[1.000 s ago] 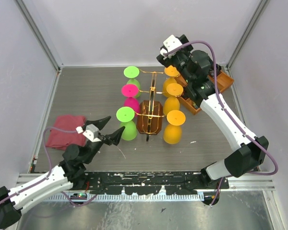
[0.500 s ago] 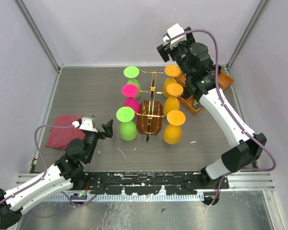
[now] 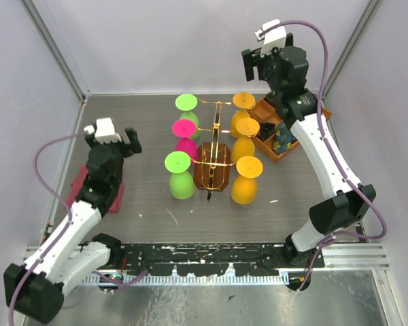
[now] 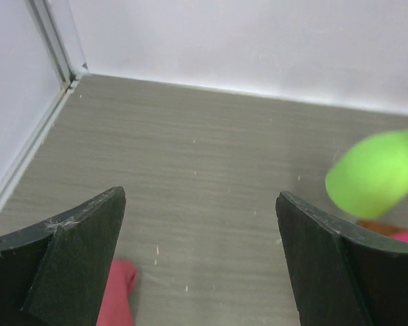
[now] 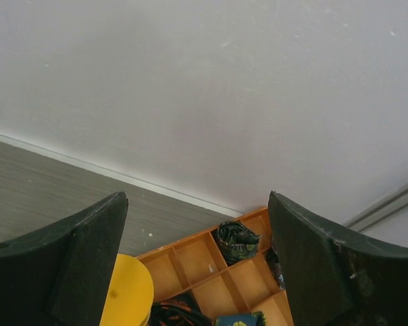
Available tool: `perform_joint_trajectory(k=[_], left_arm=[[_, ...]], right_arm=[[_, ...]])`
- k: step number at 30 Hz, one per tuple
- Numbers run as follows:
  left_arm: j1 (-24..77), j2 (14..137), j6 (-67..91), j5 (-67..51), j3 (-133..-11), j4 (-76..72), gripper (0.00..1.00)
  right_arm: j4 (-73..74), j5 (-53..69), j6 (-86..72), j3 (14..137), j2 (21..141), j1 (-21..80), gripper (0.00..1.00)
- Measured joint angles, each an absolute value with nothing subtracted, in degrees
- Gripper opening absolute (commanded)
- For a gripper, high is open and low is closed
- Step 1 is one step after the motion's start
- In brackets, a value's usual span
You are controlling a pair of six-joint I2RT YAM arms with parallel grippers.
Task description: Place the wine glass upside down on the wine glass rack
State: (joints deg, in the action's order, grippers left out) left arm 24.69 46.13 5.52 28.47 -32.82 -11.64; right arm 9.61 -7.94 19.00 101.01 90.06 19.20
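Note:
The wine glass rack (image 3: 215, 155), gold wire on a dark-brown base, stands mid-table. Three upside-down glasses hang on its left side: green (image 3: 185, 103), pink (image 3: 184, 129) and green (image 3: 179, 175). Three yellow ones hang on its right: (image 3: 243, 102), (image 3: 245, 136), (image 3: 247, 178). My left gripper (image 3: 127, 140) is open and empty, left of the rack. In the left wrist view its jaws (image 4: 200, 258) frame bare floor, with a green glass (image 4: 377, 173) at the right edge. My right gripper (image 3: 253, 64) is open and empty, raised near the back wall (image 5: 197, 258).
An orange-brown compartment tray (image 3: 311, 121) with dark cloth items sits at the back right; it also shows in the right wrist view (image 5: 183, 261), next to a yellow glass foot (image 5: 126, 292). A red cloth (image 3: 78, 193) lies at the left, partly under my left arm.
My left gripper has pulled back left and away from the near green glass, rising and turning toward the far wall. My right gripper has moved right and back toward the back wall.

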Motion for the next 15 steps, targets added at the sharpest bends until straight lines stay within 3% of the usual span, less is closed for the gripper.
perform_joint_trajectory(k=[4, 10, 15], left_arm=[[18.09, 58.81, 6.68, 20.14, -46.63, -8.80, 0.99], [16.88, 79.85, 5.67, 12.03, -74.81, -0.32, 0.98], [16.75, 88.62, 3.73, 9.43, -92.66, 10.31, 0.98]], right_arm=[[13.43, -7.57, 14.98, 104.57, 90.83, 15.40, 1.00], [18.04, -6.76, 9.85, 107.81, 91.24, 9.56, 1.00], [20.95, -7.40, 8.36, 107.79, 91.24, 7.49, 1.00]])
